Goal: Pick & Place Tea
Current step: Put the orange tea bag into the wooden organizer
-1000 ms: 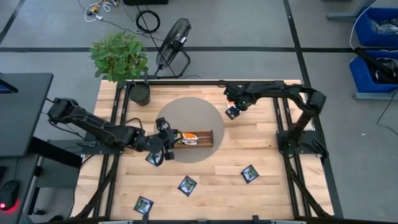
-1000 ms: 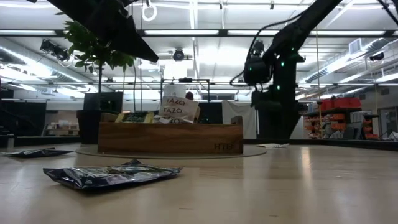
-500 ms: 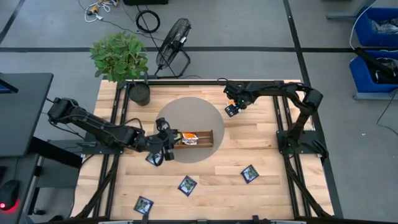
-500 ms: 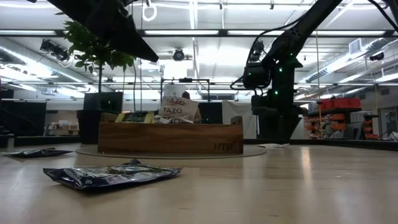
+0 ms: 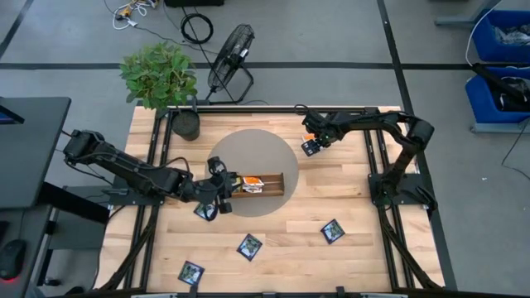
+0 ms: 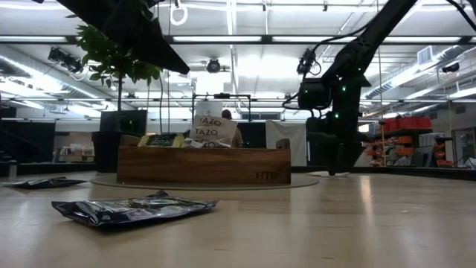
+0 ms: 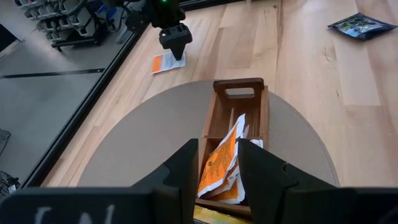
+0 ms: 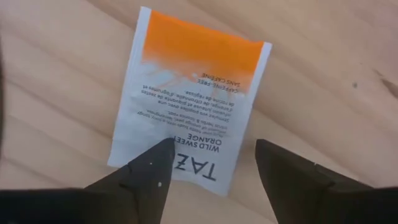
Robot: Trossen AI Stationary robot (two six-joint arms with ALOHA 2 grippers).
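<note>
The right gripper has dropped low over the far side of the table and now hangs just above an orange-and-white sachet lying flat on the wood, its fingers spread to either side but not yet touching it, so a pick looks close. The packet reads "TAZO", "WILD SWEET ORANGE". The left gripper holds at the near end of the wooden tray, fingers partly apart, nothing between them, orange sachets below.

Sachet white with orange band and dark lettering; loose sachets dark navy, pale-centred; tray brown wood.
</note>
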